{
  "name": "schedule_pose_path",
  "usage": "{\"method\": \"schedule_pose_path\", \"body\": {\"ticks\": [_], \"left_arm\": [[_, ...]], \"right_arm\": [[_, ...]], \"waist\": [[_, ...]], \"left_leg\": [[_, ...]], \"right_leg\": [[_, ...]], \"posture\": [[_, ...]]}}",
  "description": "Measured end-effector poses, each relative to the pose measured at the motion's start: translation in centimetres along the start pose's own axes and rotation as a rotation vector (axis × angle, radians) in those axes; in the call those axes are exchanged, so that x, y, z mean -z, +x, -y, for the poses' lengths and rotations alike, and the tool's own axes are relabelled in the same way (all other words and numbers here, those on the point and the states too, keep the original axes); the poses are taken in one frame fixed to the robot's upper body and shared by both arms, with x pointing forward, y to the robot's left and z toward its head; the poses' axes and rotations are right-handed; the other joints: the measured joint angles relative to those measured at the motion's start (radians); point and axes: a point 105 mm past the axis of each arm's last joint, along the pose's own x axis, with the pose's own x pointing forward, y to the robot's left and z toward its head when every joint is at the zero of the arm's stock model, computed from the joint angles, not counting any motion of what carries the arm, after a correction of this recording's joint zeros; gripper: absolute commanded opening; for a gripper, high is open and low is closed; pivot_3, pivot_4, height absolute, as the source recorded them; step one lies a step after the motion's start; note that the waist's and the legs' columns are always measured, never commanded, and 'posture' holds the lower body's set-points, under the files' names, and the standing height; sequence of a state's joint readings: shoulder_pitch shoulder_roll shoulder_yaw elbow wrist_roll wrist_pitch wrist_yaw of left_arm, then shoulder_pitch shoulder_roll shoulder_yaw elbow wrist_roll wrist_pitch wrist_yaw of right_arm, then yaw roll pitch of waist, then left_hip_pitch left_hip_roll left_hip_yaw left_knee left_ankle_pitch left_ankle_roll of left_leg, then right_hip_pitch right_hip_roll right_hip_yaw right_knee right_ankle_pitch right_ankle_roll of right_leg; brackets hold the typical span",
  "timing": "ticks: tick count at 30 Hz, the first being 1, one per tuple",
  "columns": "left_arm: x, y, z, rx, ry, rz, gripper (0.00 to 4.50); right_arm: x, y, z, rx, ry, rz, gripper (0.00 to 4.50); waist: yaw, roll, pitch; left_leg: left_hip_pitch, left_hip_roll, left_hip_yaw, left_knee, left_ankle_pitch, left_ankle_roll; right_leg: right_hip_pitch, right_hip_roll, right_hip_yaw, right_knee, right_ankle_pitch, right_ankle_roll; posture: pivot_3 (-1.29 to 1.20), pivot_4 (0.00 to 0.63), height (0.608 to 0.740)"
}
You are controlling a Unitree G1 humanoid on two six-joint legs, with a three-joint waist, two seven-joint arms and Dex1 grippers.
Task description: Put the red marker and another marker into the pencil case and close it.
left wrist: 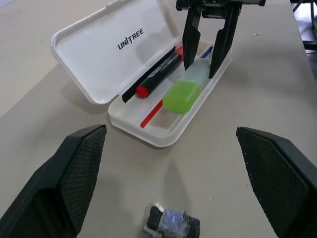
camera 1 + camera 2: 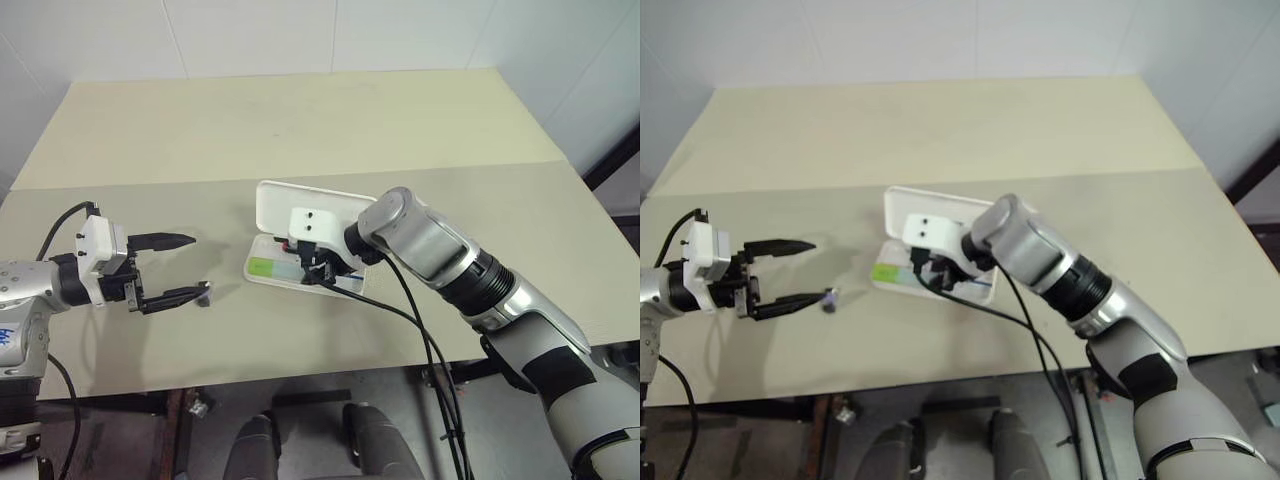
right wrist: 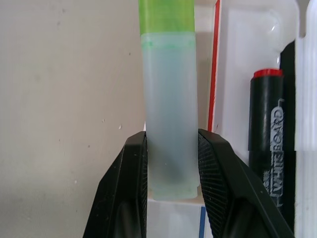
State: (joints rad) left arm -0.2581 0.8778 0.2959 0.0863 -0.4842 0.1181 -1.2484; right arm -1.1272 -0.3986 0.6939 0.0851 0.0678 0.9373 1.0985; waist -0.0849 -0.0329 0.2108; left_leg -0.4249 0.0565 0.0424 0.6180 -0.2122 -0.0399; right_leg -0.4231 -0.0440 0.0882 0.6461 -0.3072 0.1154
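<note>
Left gripper [image 2: 170, 270] held level over the table [image 2: 300, 120], fingers spread wide, pointing toward the pencil case [image 1: 99, 54]; nothing between them. A small dark object [image 1: 171, 224] lies on the table just by its lower finger. Pencil case sits mid-table, lid up. Red marker [image 1: 158, 73] lies inside along the hinge side. Right arm reaches in from the right, angled downward; right gripper [image 3: 172, 163] pinches the pale body of another marker [image 1: 187, 88], green cap toward the left gripper, inside the case.
</note>
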Motion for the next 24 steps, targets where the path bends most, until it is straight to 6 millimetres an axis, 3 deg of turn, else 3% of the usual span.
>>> {"method": "schedule_pose_path", "body": {"ticks": [14, 24], "left_arm": [[0.0, 0.3, 0.0, -0.014, 0.004, 0.019, 4.50], [-0.3, 0.6, 0.0, -0.020, 0.020, 0.033, 4.50]], "right_arm": [[0.1, 0.9, 0.5, 0.015, 0.015, -0.011, 1.07], [-1.3, 0.8, 1.9, 0.071, 0.012, 0.034, 4.46]], "waist": [[-0.001, -0.002, -0.001], [-0.002, -0.004, -0.003]], "left_leg": [[0.000, 0.003, 0.001, 0.000, 0.000, 0.000], [0.001, 0.005, 0.002, -0.001, 0.000, -0.001]], "right_leg": [[-0.004, 0.003, 0.001, 0.007, -0.002, -0.005], [-0.005, 0.005, 0.001, 0.008, -0.003, -0.006]], "posture": [[0.00, 0.150, 0.740], [0.00, 0.150, 0.740]]}}
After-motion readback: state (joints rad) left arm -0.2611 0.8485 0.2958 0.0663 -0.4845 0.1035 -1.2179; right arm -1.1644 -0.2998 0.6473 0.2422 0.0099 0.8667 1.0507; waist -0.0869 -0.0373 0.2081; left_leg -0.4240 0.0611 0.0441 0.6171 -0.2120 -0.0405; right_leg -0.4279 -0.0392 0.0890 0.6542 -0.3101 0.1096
